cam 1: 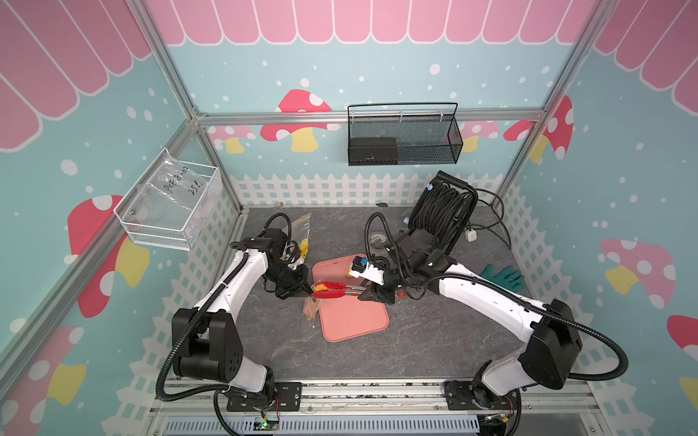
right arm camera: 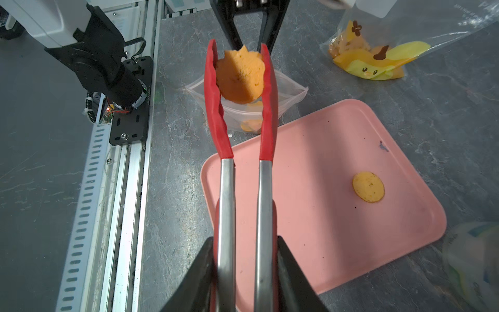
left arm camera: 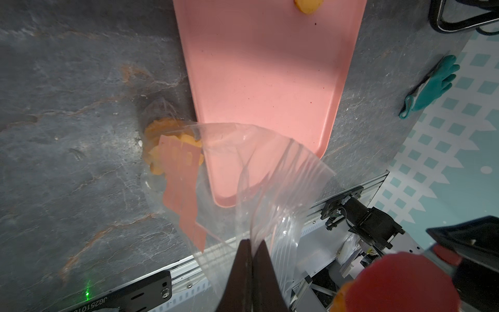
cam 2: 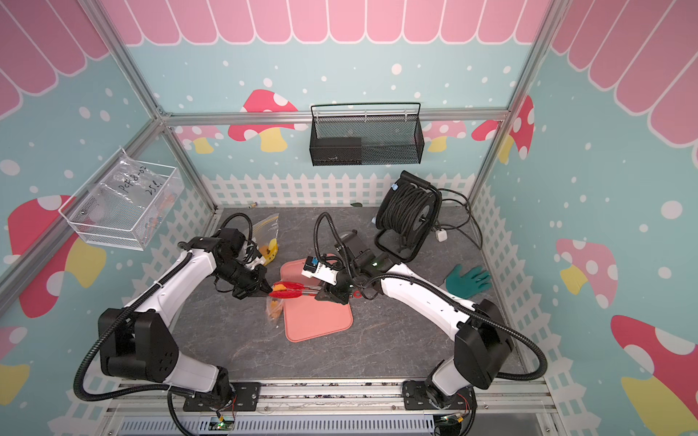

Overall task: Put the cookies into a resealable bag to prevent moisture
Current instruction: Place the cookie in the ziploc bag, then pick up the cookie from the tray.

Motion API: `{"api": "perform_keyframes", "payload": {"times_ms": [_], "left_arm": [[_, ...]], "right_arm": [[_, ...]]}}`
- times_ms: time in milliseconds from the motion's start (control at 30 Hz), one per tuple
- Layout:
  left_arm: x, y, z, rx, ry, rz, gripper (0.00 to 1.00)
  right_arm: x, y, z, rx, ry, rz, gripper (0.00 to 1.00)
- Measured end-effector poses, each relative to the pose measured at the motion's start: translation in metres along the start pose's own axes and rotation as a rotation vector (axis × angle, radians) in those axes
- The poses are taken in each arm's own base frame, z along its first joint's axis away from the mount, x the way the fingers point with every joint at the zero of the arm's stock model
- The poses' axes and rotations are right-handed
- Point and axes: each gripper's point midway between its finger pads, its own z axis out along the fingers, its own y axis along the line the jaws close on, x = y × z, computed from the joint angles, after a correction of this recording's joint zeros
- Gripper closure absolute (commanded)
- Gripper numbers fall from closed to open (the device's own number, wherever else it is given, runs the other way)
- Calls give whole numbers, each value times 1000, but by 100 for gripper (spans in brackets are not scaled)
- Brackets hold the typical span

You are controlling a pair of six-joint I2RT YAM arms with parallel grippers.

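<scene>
1. Right gripper (right arm camera: 244, 259) clenched on the two steel arms of the tongs (right arm camera: 226, 205), one black finger pressed against each arm from outside.
2. Held cookie (right arm camera: 240, 77) pinched between the red tips at the far end of the tongs, well out ahead of that gripper and just above the open mouth of the resealable bag (right arm camera: 290, 90).
3. Left gripper (left arm camera: 253, 247) shut tight on the clear rim of the bag, film pinched between its fingers, mouth raised off the grey table (left arm camera: 67, 108).
4. More cookies (left arm camera: 164, 132) at the bottom of the bag, below and ahead of that pincer, just beside the long edge of the pink tray (left arm camera: 270, 67).
5. Lone cookie (right arm camera: 368, 187) flat on the tray, apart from both pincers and from the bag.
6. Both arms reaching inward from the front rail in both top views, elbows raised, wrists nearly meeting over the left edge of the tray, tongs held roughly level between them with tips toward the left arm.
7. Looks:
   - Held cookie golden-orange, roundish, with a jagged edge and a pointed peak on top.
   - Lone cookie paler yellow, a smooth oval with a few dark specks.
   - Bagged ones orange with scalloped rims, seen through creased film.
</scene>
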Motion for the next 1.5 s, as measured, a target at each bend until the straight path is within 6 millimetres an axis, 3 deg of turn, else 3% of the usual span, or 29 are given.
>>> {"api": "perform_keyframes", "payload": {"times_ms": [300, 500, 667, 800, 867, 933, 1100, 1200, 1367, 1500], "left_arm": [[0, -1, 0, 8, 1, 0, 100], [0, -2, 0, 15, 3, -1, 100], [1, -4, 0, 25, 6, -2, 100], [2, -9, -3, 54, 2, -1, 100], [1, -12, -6, 76, -7, -2, 100], [0, -15, -8, 97, -13, -1, 100], [-3, -22, -13, 150, -36, -5, 100], [-3, -18, -9, 154, -37, -13, 100], [7, 2, 10, 120, 6, -53, 100], [6, 19, 16, 47, 6, -72, 100]], "right_arm": [[6, -7, 16, -16, 19, 17, 42], [0, -7, 12, -7, -1, 2, 40], [-9, -21, -21, 71, -57, 5, 41], [4, -51, -67, 224, -83, 51, 41], [15, -57, -75, 267, -64, 67, 42], [27, -56, -71, 269, -27, 80, 44], [80, -53, -43, 234, 133, 152, 44], [107, -60, -28, 240, 235, 183, 43], [131, -71, -12, 263, 330, 196, 41], [135, -82, 2, 269, 364, 187, 39]]}}
